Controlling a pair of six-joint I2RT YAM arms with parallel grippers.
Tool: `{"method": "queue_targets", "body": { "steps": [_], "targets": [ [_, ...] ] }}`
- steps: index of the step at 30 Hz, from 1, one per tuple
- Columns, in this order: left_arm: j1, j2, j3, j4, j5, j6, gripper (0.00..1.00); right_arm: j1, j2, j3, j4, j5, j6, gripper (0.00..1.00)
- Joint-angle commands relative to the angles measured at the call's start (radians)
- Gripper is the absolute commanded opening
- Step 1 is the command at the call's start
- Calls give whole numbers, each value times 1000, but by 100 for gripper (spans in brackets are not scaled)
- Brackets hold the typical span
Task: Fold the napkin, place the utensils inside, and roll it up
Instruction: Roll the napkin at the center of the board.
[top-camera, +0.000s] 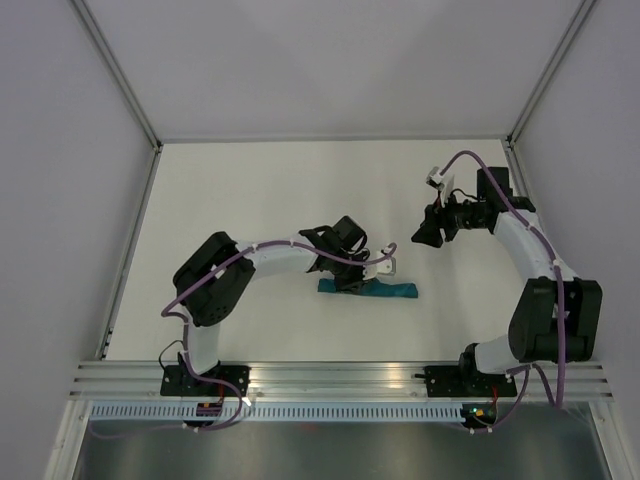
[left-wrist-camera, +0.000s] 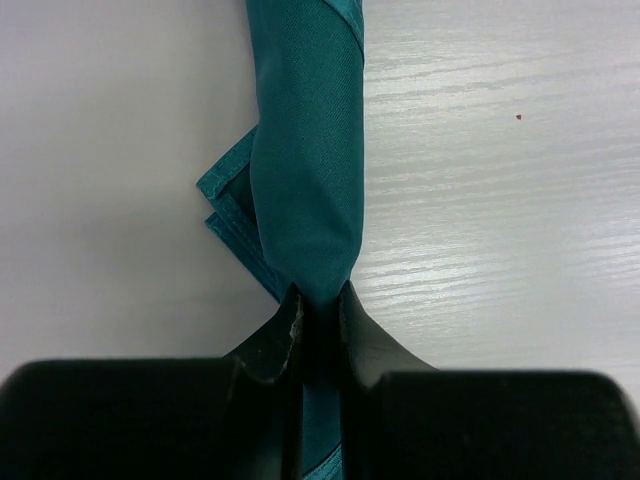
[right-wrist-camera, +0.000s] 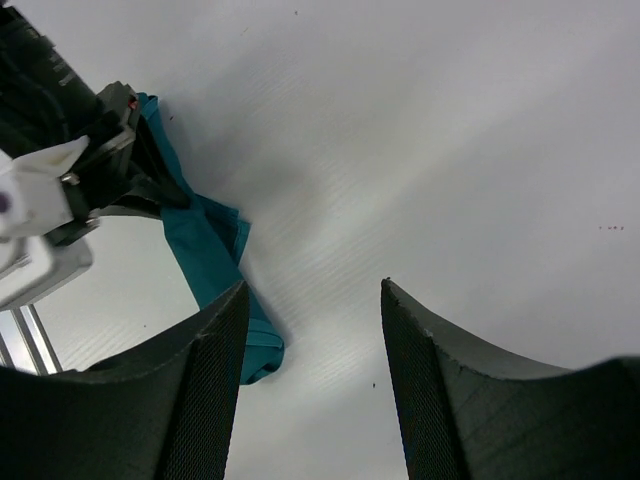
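We are looking at the napkin (top-camera: 385, 291), which is lying on the bench (top-camera: 250, 190) as a narrow teal roll. The left pincer (top-camera: 350, 282) is pinching it partway along. In the left wrist view, the left pincer (left-wrist-camera: 320, 300) is pressing its two dark jaws together on the napkin partway along its length (left-wrist-camera: 305, 170), and the cloth is bulging out just past the tips. From there the roll is running straight away from the pincer across the pale bench (left-wrist-camera: 500, 200). A flat hemmed corner (left-wrist-camera: 225, 200) is sticking out from under the roll on the pincer's left side, lying against the bench surface.

The right pincer (top-camera: 420, 237) is hanging in the air, well apart from the napkin and off to the side of the roll's free end. In its own wrist view, the right pincer (right-wrist-camera: 315, 290) is standing spread, with bare bench (right-wrist-camera: 450, 120) and the napkin's end showing between its jaws. The rest of the napkin (right-wrist-camera: 205, 245) is sitting to the left of that pincer, partly behind its left jaw. The roll is leading up to where the left pincer (right-wrist-camera: 140, 170) is gripping it.
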Motion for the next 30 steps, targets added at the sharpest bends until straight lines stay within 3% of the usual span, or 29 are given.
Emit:
{"method": "queue_targets", "body": {
  "steps": [1,7,11,15,20,24,30],
  "targets": [
    [13,90,38,-192,70,-41,6,-4,-141,-84,142,-49,13,61],
    [42,166,130,-286,114,-52,7,3,-334,-178,206,-64,2,61],
    [65,210,194,-360,139,-48,6,50,-364,-175,127,-26,-91,61],
    [93,255,269,-415,165,-51,6,182,-380,-166,111,57,-111,60],
    [116,291,312,-456,196,-64,7,254,-377,-109,22,85,-141,61],
    [117,305,326,-472,208,-66,7,406,-389,-102,-8,154,-131,62],
    [122,327,349,-498,212,-66,7,647,-396,-172,31,379,-118,63]
  ]
}}
